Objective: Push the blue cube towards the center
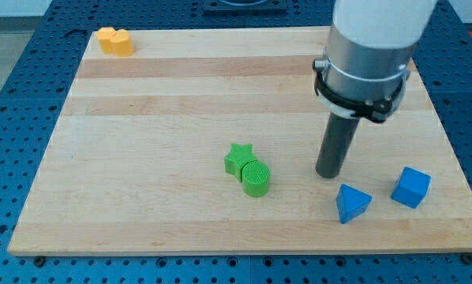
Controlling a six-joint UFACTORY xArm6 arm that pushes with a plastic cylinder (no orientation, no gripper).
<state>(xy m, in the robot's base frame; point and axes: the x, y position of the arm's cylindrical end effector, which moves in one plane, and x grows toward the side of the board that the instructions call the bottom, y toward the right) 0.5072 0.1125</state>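
Note:
The blue cube (411,188) sits near the view's bottom right corner of the wooden board (157,118). A blue triangular block (352,203) lies just to its left. My tip (328,173) rests on the board up and to the left of the triangular block, well left of the blue cube, touching neither. The rod hangs from a wide white and grey arm body at the view's top right.
A green star block (238,158) and a green cylinder (256,177) touch each other near the board's lower middle. A yellow-orange block (114,40) sits at the board's top left corner. A blue perforated table surrounds the board.

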